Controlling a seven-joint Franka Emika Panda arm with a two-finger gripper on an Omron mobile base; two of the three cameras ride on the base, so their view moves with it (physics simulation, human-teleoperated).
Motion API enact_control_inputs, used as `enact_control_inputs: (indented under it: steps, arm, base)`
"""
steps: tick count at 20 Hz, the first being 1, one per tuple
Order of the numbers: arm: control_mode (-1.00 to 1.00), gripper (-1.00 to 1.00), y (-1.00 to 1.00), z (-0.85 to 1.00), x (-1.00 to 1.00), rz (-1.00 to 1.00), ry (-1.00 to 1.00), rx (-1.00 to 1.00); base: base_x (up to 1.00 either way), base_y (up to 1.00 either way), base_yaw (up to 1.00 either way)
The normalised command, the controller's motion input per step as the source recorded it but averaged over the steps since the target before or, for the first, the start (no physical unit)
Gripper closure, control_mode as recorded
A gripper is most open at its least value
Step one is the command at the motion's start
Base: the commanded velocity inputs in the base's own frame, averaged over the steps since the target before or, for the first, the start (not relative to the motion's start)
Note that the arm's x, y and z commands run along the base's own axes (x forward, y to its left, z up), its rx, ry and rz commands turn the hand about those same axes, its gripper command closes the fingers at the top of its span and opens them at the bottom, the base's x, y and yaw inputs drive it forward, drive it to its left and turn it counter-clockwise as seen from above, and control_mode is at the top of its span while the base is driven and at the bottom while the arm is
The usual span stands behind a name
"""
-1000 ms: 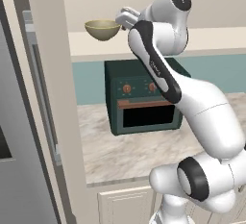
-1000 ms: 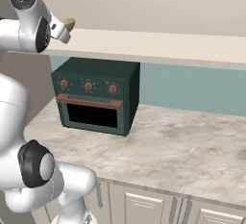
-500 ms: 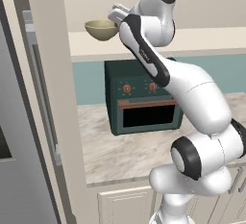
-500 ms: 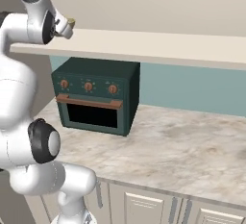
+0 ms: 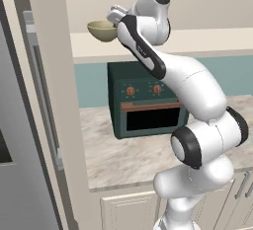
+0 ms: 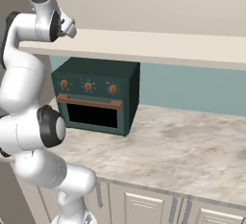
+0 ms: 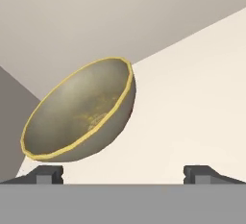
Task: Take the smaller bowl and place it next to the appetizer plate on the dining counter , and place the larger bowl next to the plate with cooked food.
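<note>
The bowl [image 5: 102,30] sits on the shelf [image 5: 207,39] at its left end, just before the pincer [image 7: 123,172]. Below the shelf, the oven [image 5: 143,105] stands on the surface [image 6: 192,146].

My hand [image 7: 123,174] is spread wide just short of the bowl [image 5: 102,30] on the shelf [image 6: 158,46]. Right of the bowl the shelf top lies bare; a tall panel [image 5: 54,100] blocks its left.
</note>
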Motion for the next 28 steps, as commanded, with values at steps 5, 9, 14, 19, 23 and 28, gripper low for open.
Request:
enact_control_inputs:
  steps: [5,9,14,19,23,28]
  arm:
    - [-1.00,-1.00,0.09,-0.04,0.44,0.00,0.00,0.00]
    - [-1.00,-1.00,0.11,0.00,0.38,0.00,0.00,0.00]
    - [-1.00,-1.00,0.14,-0.02,0.33,0.00,0.00,0.00]
    - [-1.00,1.00,0.10,-0.21,0.14,-0.01,0.00,-0.05]
    - [-1.00,1.00,0.08,-0.43,0.18,-0.02,0.00,-0.08]
    - [-1.00,1.00,0.02,-0.10,0.08,0.00,0.00,-0.01]
  base:
    - [0.00,0.00,0.00]
    - [0.00,0.00,0.00]
    - [0.00,0.00,0.00]
    - [0.00,0.00,0.00]
    - [0.00,0.00,0.00]
    - [0.00,0.00,0.00]
